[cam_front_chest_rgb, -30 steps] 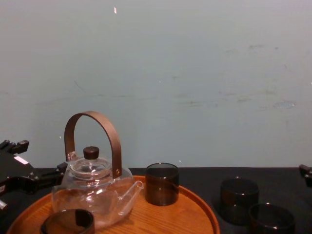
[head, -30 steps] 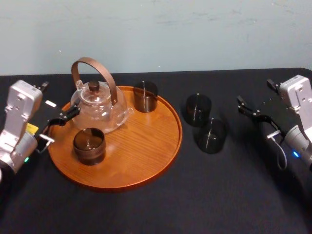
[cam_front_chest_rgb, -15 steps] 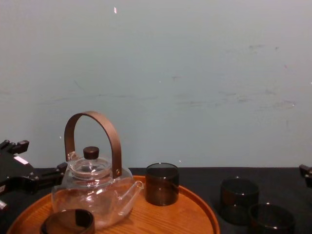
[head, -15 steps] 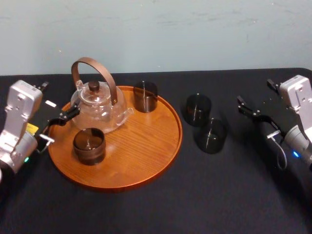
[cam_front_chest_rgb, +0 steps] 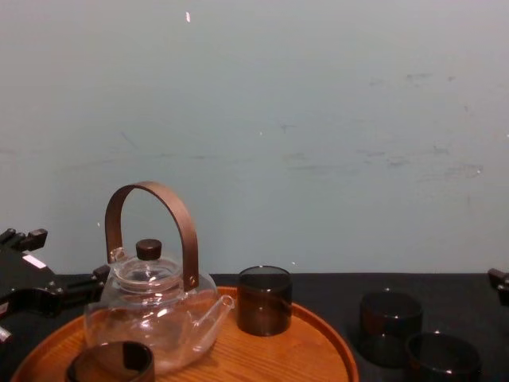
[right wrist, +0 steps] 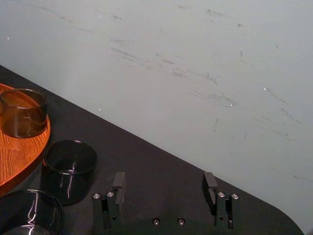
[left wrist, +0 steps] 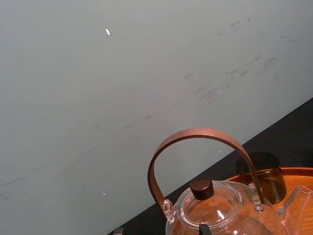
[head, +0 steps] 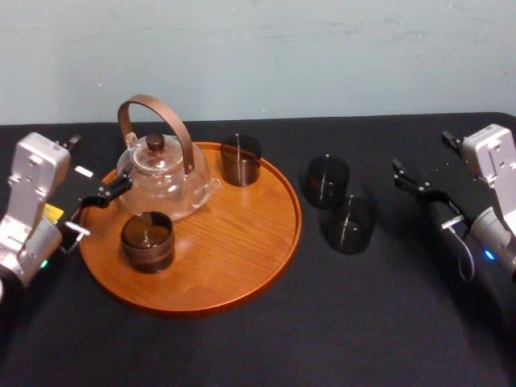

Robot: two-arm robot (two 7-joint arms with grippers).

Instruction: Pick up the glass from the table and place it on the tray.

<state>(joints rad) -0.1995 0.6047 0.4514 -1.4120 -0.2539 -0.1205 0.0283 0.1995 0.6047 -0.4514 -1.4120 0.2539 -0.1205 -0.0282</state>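
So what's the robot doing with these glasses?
Nothing is held. A glass teapot and two dark glasses, the back glass and the front glass, sit on the wooden tray. Two more, the farther table glass and the nearer table glass, stand on the black table to its right. The open right gripper hovers right of them; the open left gripper sits at the tray's left edge.

The tray [head: 234, 250] is set on the left half of the counter [head: 266, 339]. On it, the teapot [head: 165, 173] is placed toward the back left, the first glass [head: 241, 159] at the back rim just right of the teapot, and the second glass [head: 147, 240] before the teapot. Right of the tray, on the counter, the third glass [head: 328, 181] is set just behind the fourth glass [head: 347, 225]. The left hand [head: 95, 210] is held by the left edge beside the tray, the right hand [head: 427, 200] near the right edge.
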